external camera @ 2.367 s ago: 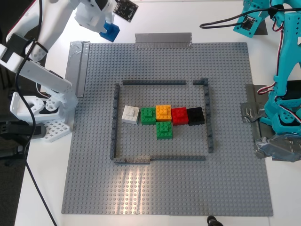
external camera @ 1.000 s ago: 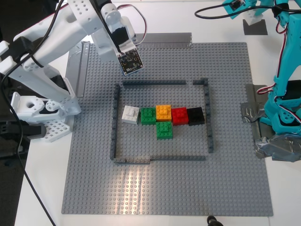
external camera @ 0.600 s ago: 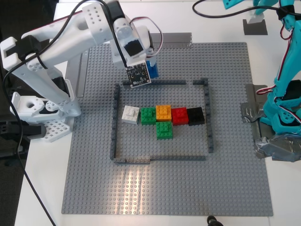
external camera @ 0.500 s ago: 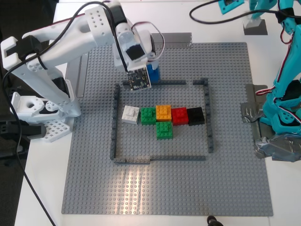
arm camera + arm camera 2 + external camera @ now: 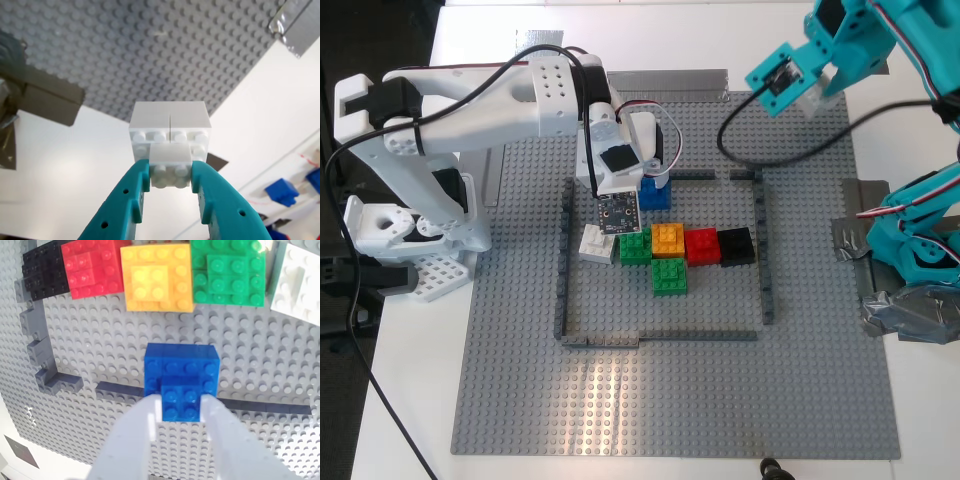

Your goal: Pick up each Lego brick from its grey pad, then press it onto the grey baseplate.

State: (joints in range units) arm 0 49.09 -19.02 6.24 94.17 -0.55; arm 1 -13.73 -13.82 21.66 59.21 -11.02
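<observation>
My second pincer [image 5: 181,407] has descended inside the wall outline [image 5: 665,176], clenched on the blue brick [image 5: 655,192]; my first pincer [image 5: 170,176], now swung inward, grips a white brick [image 5: 170,135].

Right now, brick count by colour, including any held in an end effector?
White bricks: 2 (one held)
Green bricks: 2
Blue brick: 1 (held)
Orange brick: 1
Red brick: 1
Black brick: 1
Total: 8
</observation>
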